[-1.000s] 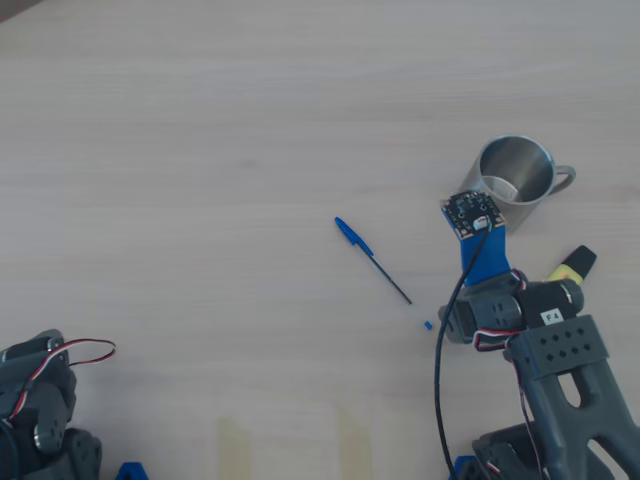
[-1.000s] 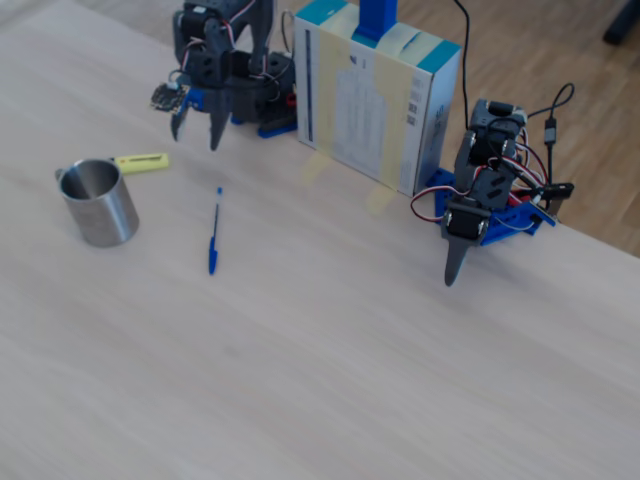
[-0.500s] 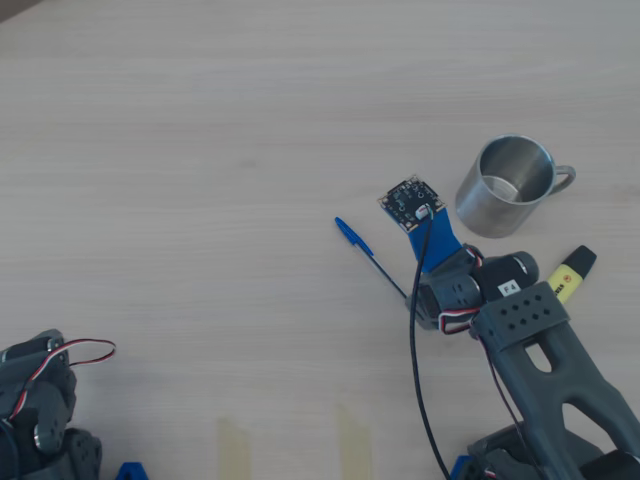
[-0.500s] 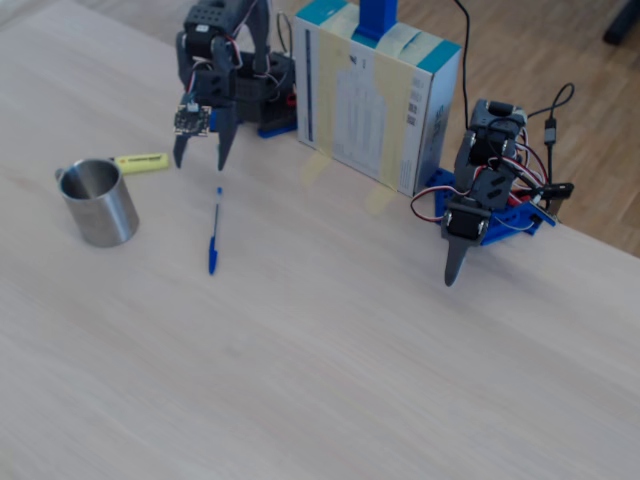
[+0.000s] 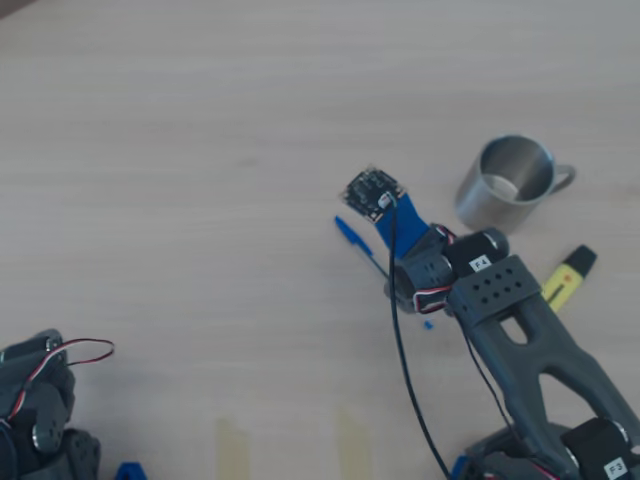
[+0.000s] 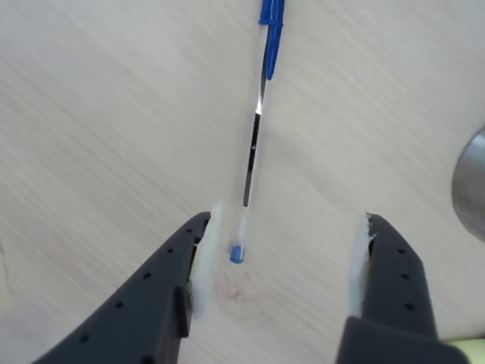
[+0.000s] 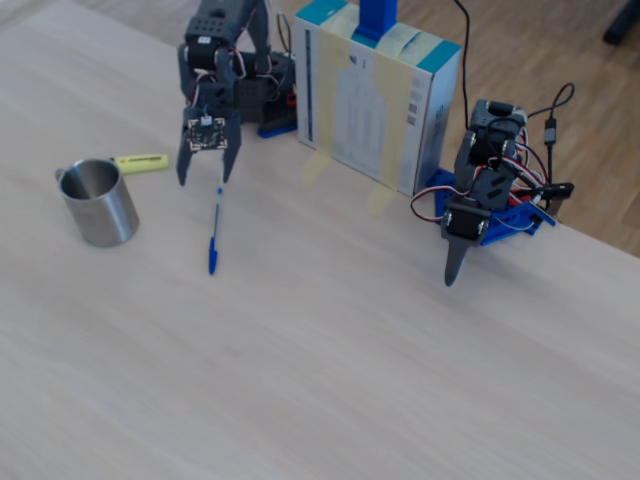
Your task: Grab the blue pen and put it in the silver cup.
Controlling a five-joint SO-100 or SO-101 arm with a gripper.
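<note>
The blue pen (image 5: 351, 232) lies flat on the wooden table, its blue cap pointing away from the arm. In the wrist view the blue pen (image 6: 258, 129) runs up from between my fingers, its rear end close to the left finger (image 6: 198, 254). My gripper (image 6: 286, 224) is open and straddles that rear end without touching it. In the fixed view the gripper (image 7: 203, 180) hangs point-down just above the blue pen (image 7: 213, 245). The silver cup (image 5: 489, 212) stands upright and empty, right of the pen in the overhead view; it is also the silver cup (image 7: 103, 217) in the fixed view.
A yellow highlighter (image 5: 567, 278) lies beside the cup, near the arm's base. A second arm (image 7: 484, 201) rests folded at the table's edge, and a tall box (image 7: 375, 95) stands between the two arms. Bare wood stretches beyond the pen.
My gripper swung from beside the cup over to the pen's rear end, staying open. Pen, cup and highlighter have not moved.
</note>
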